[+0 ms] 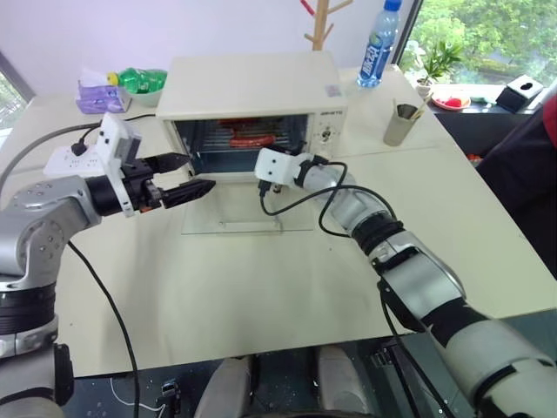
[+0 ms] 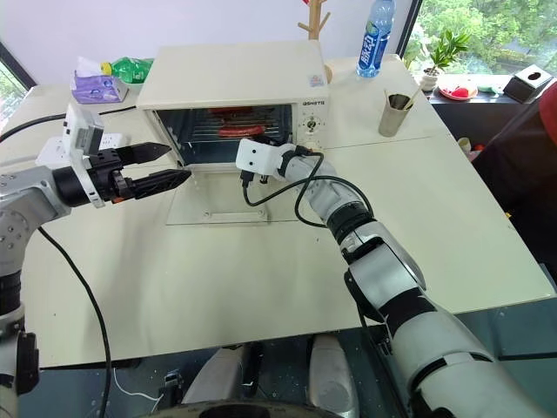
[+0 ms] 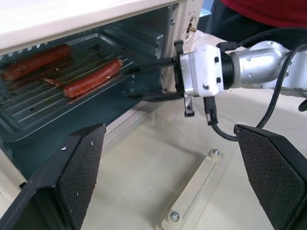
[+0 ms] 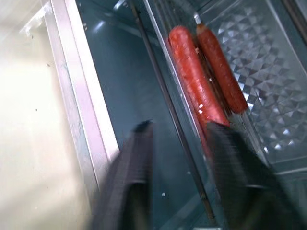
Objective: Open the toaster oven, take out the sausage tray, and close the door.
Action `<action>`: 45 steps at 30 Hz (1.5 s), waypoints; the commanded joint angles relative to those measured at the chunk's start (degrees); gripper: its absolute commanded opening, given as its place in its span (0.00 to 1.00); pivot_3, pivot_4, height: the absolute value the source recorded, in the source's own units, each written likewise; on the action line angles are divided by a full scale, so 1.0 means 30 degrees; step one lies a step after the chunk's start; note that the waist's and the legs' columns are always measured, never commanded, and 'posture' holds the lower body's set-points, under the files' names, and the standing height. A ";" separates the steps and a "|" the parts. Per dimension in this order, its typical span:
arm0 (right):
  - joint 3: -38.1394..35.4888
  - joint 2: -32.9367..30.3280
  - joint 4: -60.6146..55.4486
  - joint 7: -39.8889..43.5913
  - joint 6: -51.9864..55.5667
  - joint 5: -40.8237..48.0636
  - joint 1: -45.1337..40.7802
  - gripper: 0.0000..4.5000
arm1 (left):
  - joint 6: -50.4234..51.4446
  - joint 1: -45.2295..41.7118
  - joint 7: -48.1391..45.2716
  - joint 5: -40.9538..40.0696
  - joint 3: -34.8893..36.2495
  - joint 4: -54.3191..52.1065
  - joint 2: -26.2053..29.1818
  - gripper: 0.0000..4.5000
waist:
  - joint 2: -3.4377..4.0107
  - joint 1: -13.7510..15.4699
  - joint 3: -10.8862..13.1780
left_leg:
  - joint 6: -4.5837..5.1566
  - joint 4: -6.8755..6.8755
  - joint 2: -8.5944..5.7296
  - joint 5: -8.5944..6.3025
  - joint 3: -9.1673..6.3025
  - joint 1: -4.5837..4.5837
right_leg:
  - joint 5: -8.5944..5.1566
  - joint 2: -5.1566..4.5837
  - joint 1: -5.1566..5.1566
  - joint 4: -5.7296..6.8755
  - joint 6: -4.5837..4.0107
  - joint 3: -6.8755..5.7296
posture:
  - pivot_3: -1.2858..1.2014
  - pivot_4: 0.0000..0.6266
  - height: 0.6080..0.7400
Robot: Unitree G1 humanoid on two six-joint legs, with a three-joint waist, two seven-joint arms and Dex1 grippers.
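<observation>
right gripper point(image 4: 175, 143) jaws part-open at the sausage tray point(image 3: 57, 103) edge, not clamped | left gripper point(image 1: 178, 178) wide, beside the toaster oven point(image 1: 252, 96) | tray inside oven, door point(image 1: 248, 209) down | we judge it stiff, light, slick: pinch front rim

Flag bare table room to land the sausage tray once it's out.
Free: table in front of the lowered door, and right of it, below the cup. Crowded: left of the toaster oven, power strip, bottle and left gripper.

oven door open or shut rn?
Open: the door lies flat on the table before the toaster oven, sausage tray exposed inside.
</observation>
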 commanded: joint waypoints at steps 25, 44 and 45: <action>0.0709 0.1821 0.5807 -0.2495 -0.0650 -0.2382 -0.4110 0.36 | -0.0463 -0.0024 0.0471 -0.0375 0.0587 -0.0319 0.0082 1.00 | 0.0002 -0.0066 0.0001 | -0.0050 -0.0068 0.0008 0.0026 -0.0001 0.0001 | 0.0007 0.0012 -0.0042 0.0003 -0.0014 0.0007 | 0.52 0.24 0.99; 0.0762 0.1682 0.5927 -0.2976 -0.1238 -0.2974 -0.3823 0.02 | -0.1221 -0.1489 -0.0968 0.0278 -0.0356 0.2404 0.0416 1.00 | -0.0033 -0.0395 -0.0020 | -0.0064 -0.0090 0.0017 0.0034 -0.0013 0.0001 | 0.0007 0.0027 -0.0046 0.0004 -0.0018 0.0009 | 0.52 0.24 0.99; 0.0772 0.1664 0.5852 -0.2989 -0.1315 -0.2983 -0.3848 0.02 | -0.1378 -0.1829 -0.1297 0.0464 -0.0604 0.2870 0.0458 1.00 | -0.0033 -0.0393 -0.0020 | -0.0064 -0.0090 0.0016 0.0035 -0.0012 0.0001 | 0.0007 0.0028 -0.0046 0.0004 -0.0018 0.0009 | 0.52 0.24 0.99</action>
